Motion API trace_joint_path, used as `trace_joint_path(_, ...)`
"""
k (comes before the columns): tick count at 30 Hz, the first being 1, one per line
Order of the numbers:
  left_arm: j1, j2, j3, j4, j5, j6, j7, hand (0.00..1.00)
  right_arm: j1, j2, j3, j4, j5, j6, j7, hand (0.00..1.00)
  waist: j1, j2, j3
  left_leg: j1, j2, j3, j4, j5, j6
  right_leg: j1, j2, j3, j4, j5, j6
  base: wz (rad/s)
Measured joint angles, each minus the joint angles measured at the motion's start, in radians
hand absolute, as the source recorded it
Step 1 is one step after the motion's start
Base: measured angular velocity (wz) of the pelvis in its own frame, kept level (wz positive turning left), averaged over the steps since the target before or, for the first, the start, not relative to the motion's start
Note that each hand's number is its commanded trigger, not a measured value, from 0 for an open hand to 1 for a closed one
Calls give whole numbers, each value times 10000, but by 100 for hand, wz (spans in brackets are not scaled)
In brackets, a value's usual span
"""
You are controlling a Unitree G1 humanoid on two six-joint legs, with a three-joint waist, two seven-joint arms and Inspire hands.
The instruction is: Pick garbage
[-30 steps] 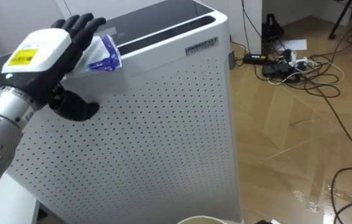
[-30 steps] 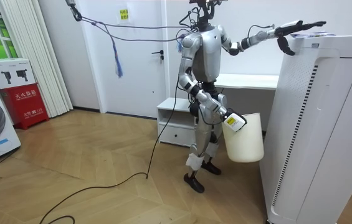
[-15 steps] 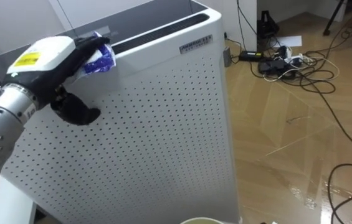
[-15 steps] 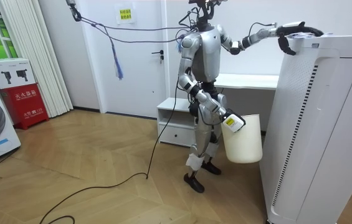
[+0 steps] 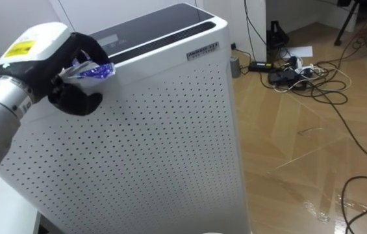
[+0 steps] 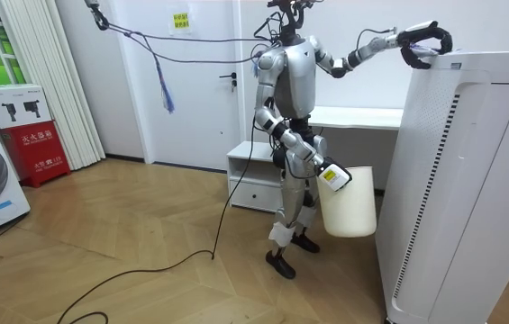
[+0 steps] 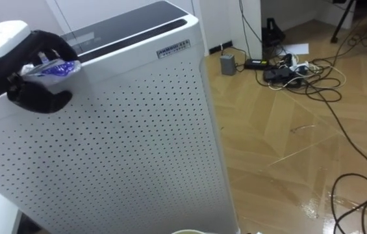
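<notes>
The left hand (image 5: 43, 52) is closing. A second ago its fingers (image 5: 86, 49) lay stretched out flat over the blue-and-white wrapper (image 5: 92, 69) on top of the white air purifier (image 5: 144, 149). Half a second ago they were bending down over it. Now they are curled round the wrapper, with the thumb beneath, and its crumpled end sticks out past the fingertips. In the room view the hand (image 6: 425, 40) has gone from a flat reach across the purifier's top to a half-closed hook.
</notes>
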Motion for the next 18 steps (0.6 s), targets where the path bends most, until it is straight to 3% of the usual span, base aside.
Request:
trace_joint_path(15,-1,11,-2,-157,-9,15,35,100,-42,-52,-3,-1,13,85,15,100,22,100,-30,-13,-7,-16,17,28,7,-6,-5,9,27,7,-12,0)
trace_joint_path(18,65,297,-192,-436,-25,17,-38,100,-64,-54,-1,-1,31,84,7,100,37,89,-22,-42,-11,-53,16,31,5,-40,-1,5,19,4,-7,3)
